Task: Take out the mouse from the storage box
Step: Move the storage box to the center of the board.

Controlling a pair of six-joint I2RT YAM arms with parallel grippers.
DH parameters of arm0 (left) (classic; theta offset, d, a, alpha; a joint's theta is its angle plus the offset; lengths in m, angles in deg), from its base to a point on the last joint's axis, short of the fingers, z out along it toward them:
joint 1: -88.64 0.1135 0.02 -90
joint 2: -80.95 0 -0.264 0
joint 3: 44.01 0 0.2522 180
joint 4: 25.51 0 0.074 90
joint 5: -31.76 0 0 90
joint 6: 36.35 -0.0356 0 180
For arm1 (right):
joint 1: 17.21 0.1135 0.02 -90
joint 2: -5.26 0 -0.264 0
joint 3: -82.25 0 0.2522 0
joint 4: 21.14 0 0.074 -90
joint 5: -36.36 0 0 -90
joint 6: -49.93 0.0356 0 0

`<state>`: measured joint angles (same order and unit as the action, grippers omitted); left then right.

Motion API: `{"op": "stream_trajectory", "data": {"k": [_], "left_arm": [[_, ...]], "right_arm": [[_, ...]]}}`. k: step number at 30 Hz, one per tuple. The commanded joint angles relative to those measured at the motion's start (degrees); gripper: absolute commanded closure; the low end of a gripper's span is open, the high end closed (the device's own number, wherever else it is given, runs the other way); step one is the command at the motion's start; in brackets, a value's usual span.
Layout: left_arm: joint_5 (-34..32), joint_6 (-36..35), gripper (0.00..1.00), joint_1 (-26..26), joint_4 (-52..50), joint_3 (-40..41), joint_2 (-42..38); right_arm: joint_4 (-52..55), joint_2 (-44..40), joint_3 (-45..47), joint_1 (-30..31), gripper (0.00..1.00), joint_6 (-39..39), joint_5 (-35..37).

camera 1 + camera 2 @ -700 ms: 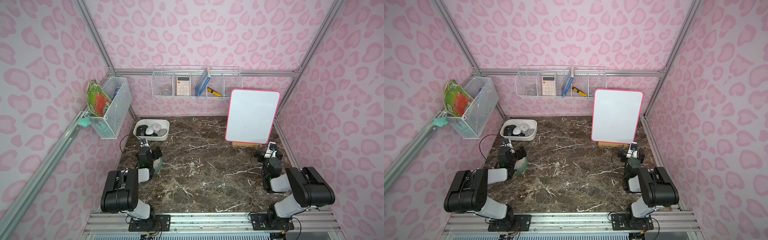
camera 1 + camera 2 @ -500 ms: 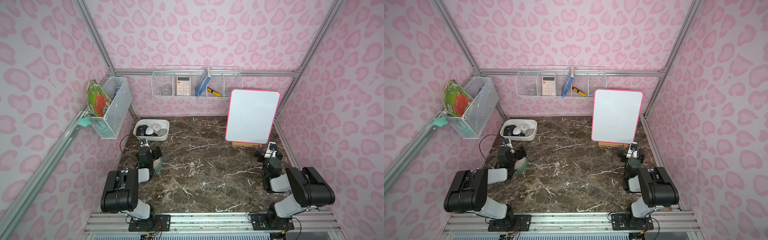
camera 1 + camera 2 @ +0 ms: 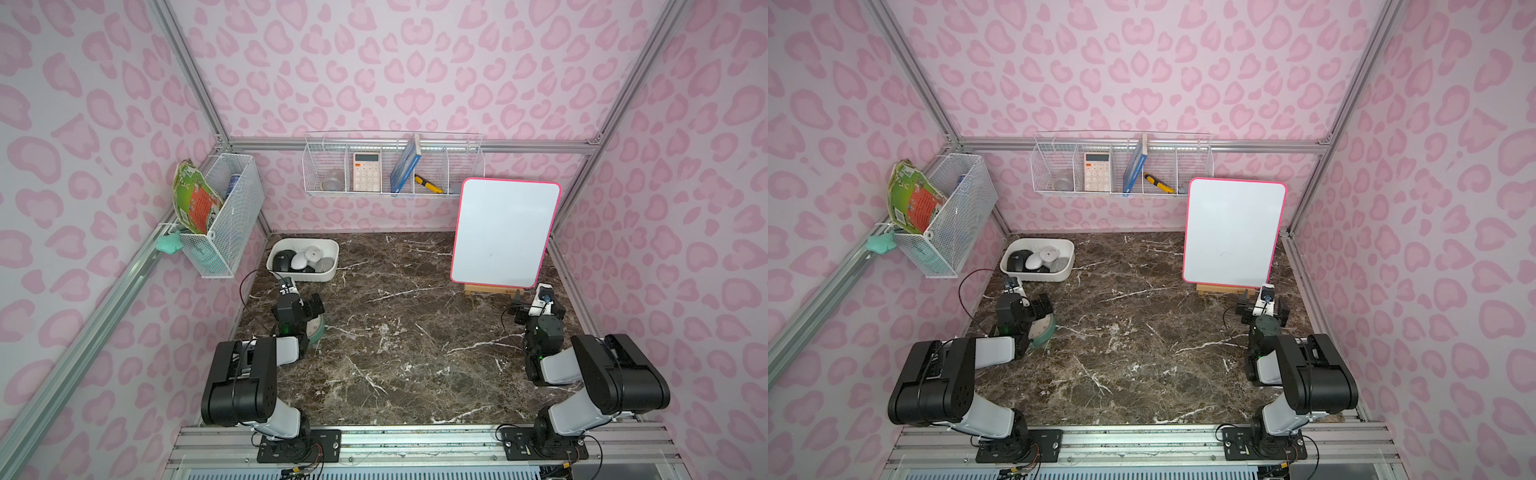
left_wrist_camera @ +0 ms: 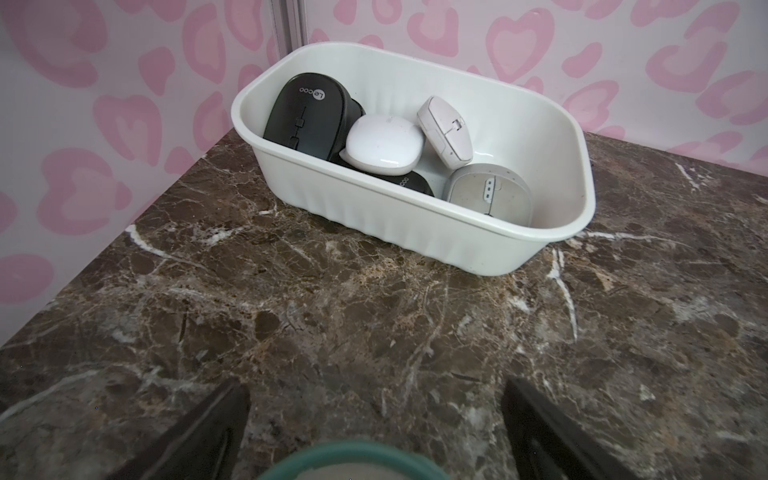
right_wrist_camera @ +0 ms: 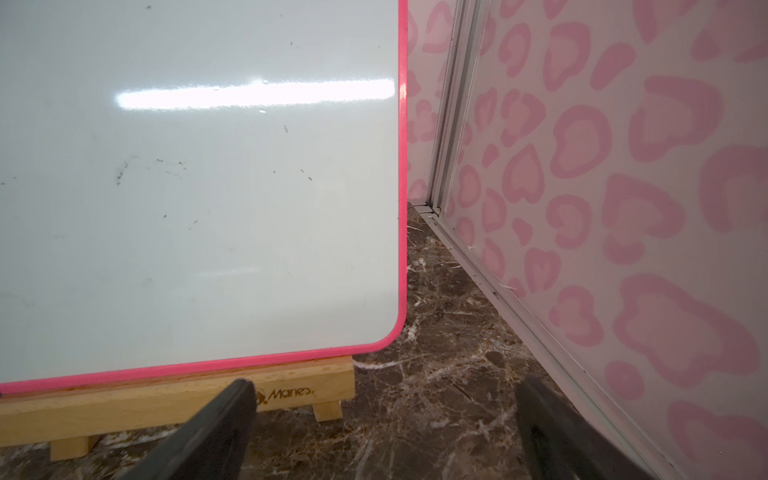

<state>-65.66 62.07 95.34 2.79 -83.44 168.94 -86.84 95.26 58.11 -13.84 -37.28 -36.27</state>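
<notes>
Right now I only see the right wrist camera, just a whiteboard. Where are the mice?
Observer: In the box, far left corner, across from your whiteboard.
Operator: How many mice?
Observer: The left wrist view shows at least four: a black mouse, two white mice and a grey mouse.
Operator: Is the left claw close?
Observer: The left claw is open, aimed at the box, not touching it.

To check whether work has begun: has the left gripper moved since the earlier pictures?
No. In a top view the left gripper sits at the same spot short of the shallow white plastic storage box.
</notes>
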Motion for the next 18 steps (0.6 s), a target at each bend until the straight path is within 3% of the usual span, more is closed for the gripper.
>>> {"op": "stream_trajectory", "data": {"k": [1, 7, 10, 14, 16, 18], "left_arm": [[0.11, -0.44, 0.01, 0.05, 0.04, -0.17, -0.1], [0.39, -0.7, 0.01, -0.02, 0.81, 0.24, -0.46], [4.53, -3.58, 0.01, -0.46, -5.64, -1.22, -4.93], [-8.1, -4.31, 0.01, -6.72, -10.77, -0.38, -15.02], [-8.65, -2.9, 0.0, -9.01, -11.55, 0.01, -19.82], [-8.05, -1.49, 0.01, -11.45, -15.44, -1.69, -24.34]], "right_arm": [[-1.22, 0.0, -0.1, -0.03, 0.0, 0.37, 0.12], [-1.22, -0.02, -0.13, 0.01, 0.0, 0.38, 0.11], [-1.22, 0.0, -0.1, -0.01, 0.0, 0.38, 0.12], [-4.81, -0.79, 1.72, 1.8, 0.0, -2.28, 0.95], [-6.61, -2.48, 3.43, 2.93, 0.0, -3.03, 1.86], [-4.9, -6.62, 3.82, 5.78, 0.0, -5.31, 7.41]]}}
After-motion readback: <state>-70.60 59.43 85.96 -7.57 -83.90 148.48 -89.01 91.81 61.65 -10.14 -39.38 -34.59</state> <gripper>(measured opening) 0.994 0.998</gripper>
